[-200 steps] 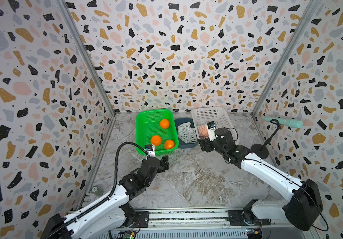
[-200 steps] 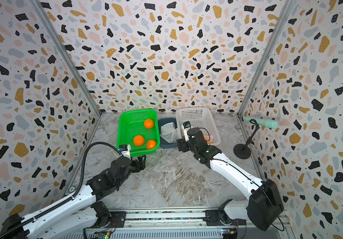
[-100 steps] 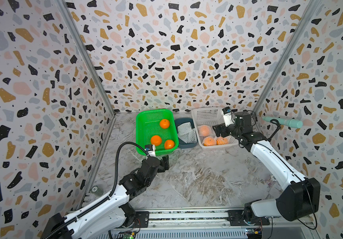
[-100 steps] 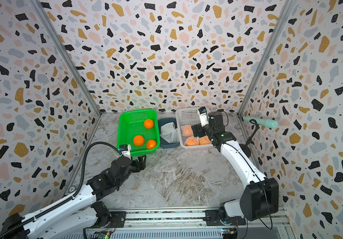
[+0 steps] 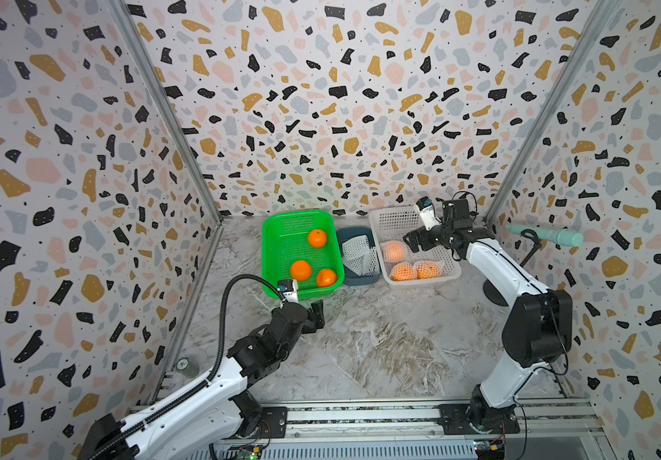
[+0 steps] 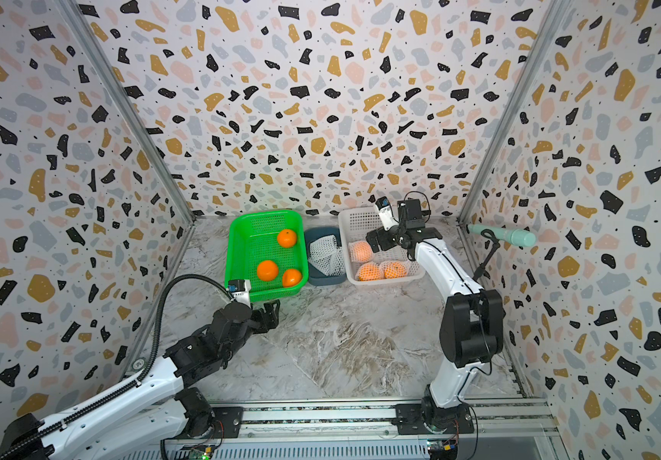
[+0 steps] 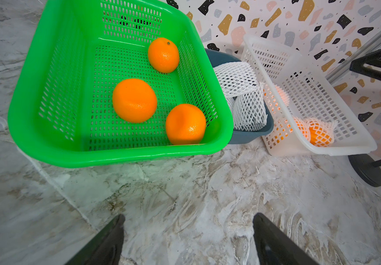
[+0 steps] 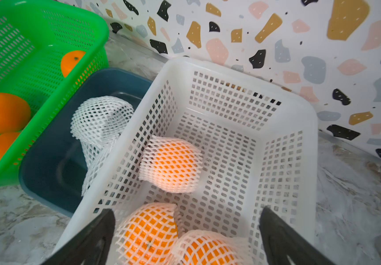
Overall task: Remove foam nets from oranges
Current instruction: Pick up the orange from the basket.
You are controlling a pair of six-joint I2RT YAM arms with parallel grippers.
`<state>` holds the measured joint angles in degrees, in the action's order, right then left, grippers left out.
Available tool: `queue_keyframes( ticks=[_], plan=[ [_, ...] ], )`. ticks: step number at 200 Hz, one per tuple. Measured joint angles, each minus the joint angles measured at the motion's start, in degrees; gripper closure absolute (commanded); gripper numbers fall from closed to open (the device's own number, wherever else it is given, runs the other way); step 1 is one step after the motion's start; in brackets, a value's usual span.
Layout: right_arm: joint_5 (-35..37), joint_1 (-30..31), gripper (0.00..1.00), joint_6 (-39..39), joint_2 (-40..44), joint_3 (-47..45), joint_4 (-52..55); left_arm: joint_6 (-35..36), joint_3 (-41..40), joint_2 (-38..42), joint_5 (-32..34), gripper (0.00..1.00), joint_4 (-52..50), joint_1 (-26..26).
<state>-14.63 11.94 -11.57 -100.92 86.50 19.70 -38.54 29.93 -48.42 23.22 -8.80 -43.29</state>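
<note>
Your right gripper point(image 5: 413, 243) has swung away from the near left corner of the white basket point(image 5: 396, 219). It now hangs above that basket, wide and holding nothing. Below it lie three netted oranges point(image 8: 173, 163): one alone mid-basket, and two touching each other against the near wall. Your left gripper point(image 7: 188, 229) hasn't moved. It is wide apart and empty, low over the table point(image 7: 208, 195) just in front of the green basket point(image 5: 277, 255). Three bare oranges point(image 5: 300, 270) lie in that basket. Shed nets point(image 5: 356, 255) are piled in the bin between the two baskets.
</note>
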Motion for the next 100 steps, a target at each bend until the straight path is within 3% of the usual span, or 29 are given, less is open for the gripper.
queue_keyframes(
  ticks=[57, 100],
  plan=[
    [-1.42, 0.46, 0.01, -0.90, -7.78, 1.11, -0.04, 0.07, 0.00, -0.02, 0.24, 0.12, -0.22, 0.00],
    [0.17, 2.56, 0.01, 3.15, -12.24, 1.11, -1.97, 0.17, 0.07, -0.17, 0.24, 0.12, -0.20, 0.00]
  ],
)
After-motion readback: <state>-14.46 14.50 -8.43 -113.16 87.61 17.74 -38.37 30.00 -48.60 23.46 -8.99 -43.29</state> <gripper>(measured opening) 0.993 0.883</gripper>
